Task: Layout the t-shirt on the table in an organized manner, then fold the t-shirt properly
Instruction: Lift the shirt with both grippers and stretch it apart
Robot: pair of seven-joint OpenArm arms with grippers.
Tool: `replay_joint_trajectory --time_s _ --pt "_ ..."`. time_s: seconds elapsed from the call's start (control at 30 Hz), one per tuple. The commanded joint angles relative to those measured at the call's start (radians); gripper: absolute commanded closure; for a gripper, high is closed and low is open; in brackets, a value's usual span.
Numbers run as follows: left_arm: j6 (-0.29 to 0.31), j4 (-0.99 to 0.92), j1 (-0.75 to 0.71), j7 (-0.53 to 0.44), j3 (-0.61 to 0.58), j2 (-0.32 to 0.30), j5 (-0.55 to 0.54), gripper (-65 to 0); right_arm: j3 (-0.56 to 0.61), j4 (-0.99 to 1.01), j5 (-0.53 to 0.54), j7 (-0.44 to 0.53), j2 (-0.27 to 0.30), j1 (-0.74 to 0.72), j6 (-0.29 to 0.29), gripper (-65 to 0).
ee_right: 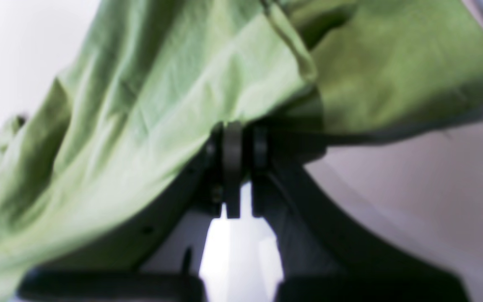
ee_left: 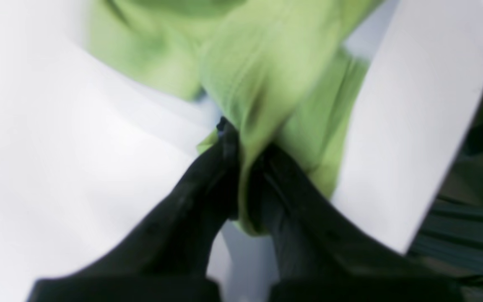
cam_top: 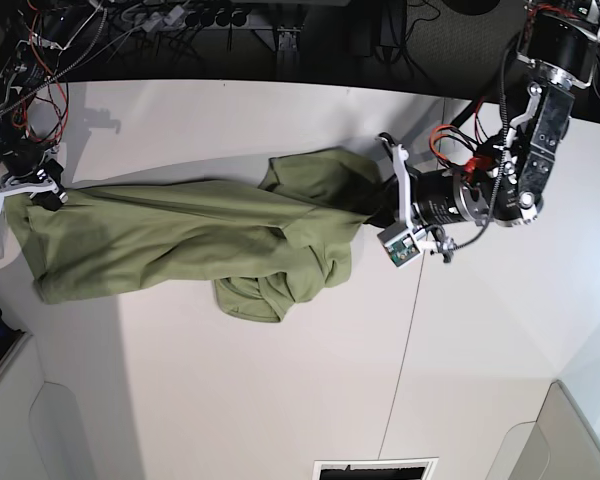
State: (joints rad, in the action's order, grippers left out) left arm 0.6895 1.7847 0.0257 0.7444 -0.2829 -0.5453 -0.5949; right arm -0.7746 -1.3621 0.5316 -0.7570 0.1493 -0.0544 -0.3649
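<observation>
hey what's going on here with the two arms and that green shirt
A two-armed robot is handling an olive-green t-shirt on a white table. Each hand is shut on a bit of the cloth: the left hand pinches one end, the right hand the opposite end. The shirt is stretched between them across the table, but it is wrinkled and bunched, with a lump hanging near the middle. It is not yet laid flat, and no folding has been done.
</observation>
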Motion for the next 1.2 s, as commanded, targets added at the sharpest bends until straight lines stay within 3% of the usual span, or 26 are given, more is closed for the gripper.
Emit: replay_joint_trajectory --time_s 0.0,0.23,0.43,0.67,0.7,0.77,0.83,0.97,1.17 --pt "0.009 0.035 0.037 -0.014 0.008 -0.050 -0.005 0.0 -0.002 -0.010 0.005 0.005 0.016 -0.019 -0.023 0.0" --pt "0.009 0.153 0.224 -0.015 0.008 -0.277 -0.008 0.0 -0.002 -0.021 0.146 -0.031 0.016 -0.045 -0.149 0.0" --pt "0.009 0.328 0.222 0.018 0.008 -0.396 -0.119 0.0 -0.003 -0.055 0.184 -0.114 0.017 -0.029 -0.183 0.0" --pt "0.009 0.437 -0.097 0.061 -0.019 -0.377 -0.216 -0.8 -0.003 -0.062 0.183 -0.119 0.018 0.076 -0.185 0.0" --pt "0.009 0.428 -0.135 0.061 -0.035 -0.363 -0.209 -7.9 -0.003 -0.062 0.184 -0.119 0.019 0.088 -0.185 -1.9" --pt "0.009 0.401 -0.186 0.061 -0.076 -0.337 -0.197 -26.0 -0.003 -0.062 0.189 -0.119 0.022 0.102 -0.185 -19.9" --pt "0.009 0.371 -0.217 0.059 -0.119 -0.312 -0.197 -37.8 -0.003 -0.062 0.200 -0.119 0.022 0.102 -0.185 -30.7" --pt "0.009 0.341 -0.246 0.060 -0.171 -0.275 -0.146 -38.7 -0.003 -0.093 0.262 -0.120 0.021 0.101 -0.192 -31.5" --pt "0.009 0.341 -0.187 0.052 -0.116 -0.266 -0.135 -38.7 -0.003 -0.270 0.274 -0.139 0.019 0.096 -0.201 -31.5"
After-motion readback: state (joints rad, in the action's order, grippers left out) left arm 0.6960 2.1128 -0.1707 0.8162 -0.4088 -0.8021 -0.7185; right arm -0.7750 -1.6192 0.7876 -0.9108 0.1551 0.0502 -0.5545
